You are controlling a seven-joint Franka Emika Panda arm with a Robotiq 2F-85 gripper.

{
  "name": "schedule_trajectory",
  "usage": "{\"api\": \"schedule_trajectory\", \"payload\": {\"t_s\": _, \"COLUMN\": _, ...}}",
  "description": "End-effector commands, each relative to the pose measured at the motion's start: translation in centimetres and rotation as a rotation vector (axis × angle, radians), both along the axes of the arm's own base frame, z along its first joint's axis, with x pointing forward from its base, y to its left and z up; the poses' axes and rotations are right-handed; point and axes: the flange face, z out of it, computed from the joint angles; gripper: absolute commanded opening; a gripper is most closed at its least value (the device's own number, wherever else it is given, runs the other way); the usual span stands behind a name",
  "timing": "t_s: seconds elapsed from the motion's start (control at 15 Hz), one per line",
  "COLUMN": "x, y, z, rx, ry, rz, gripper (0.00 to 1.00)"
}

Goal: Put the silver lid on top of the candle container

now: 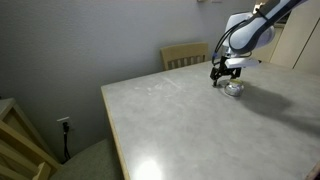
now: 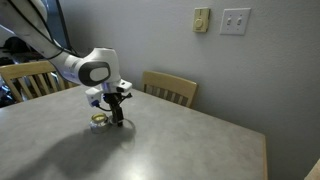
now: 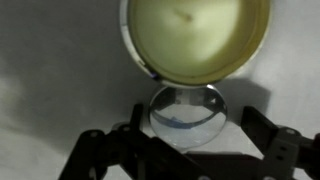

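In the wrist view the candle container (image 3: 198,38), a round tin of pale cream-yellow wax, fills the top of the frame. The silver lid (image 3: 188,112) lies flat on the table just below it and touches its rim. My gripper (image 3: 192,128) is open, low over the table, with one dark finger on each side of the lid and a gap to each. In both exterior views the gripper (image 1: 225,74) (image 2: 116,116) points down at the table beside the container (image 1: 234,88) (image 2: 99,120). The lid itself is too small to make out there.
The pale marbled table (image 1: 190,120) (image 2: 180,145) has a wooden chair (image 1: 186,54) (image 2: 170,88) at its far edge and another chair (image 2: 30,78) at the side. A wooden rail (image 1: 20,140) stands on the floor past the table's corner.
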Motion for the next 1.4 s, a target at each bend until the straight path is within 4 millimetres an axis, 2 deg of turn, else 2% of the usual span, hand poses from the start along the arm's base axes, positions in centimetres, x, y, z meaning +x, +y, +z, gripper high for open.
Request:
{"api": "schedule_trajectory", "payload": {"t_s": 0.0, "x": -0.7, "y": 0.5, "z": -0.4, "rx": 0.023, "ry": 0.022, "rz": -0.033, "gripper": 1.0}}
{"api": "schedule_trajectory", "payload": {"t_s": 0.07, "x": -0.7, "y": 0.5, "z": -0.4, "rx": 0.021, "ry": 0.018, "rz": -0.036, "gripper": 1.0}}
{"api": "schedule_trajectory", "payload": {"t_s": 0.13, "x": -0.7, "y": 0.4, "z": -0.4, "rx": 0.016, "ry": 0.013, "rz": -0.035, "gripper": 0.79}}
{"api": "schedule_trajectory", "payload": {"t_s": 0.47, "x": -0.4, "y": 1.0, "z": 0.1, "rx": 0.009, "ry": 0.009, "rz": -0.026, "gripper": 0.45}}
{"api": "schedule_trajectory", "payload": {"t_s": 0.87, "x": -0.3, "y": 1.2, "z": 0.1, "rx": -0.008, "ry": 0.014, "rz": -0.013, "gripper": 0.44}}
{"api": "schedule_trajectory", "payload": {"t_s": 1.33, "x": -0.8, "y": 3.9, "z": 2.1, "rx": -0.118, "ry": -0.009, "rz": 0.003, "gripper": 0.44}}
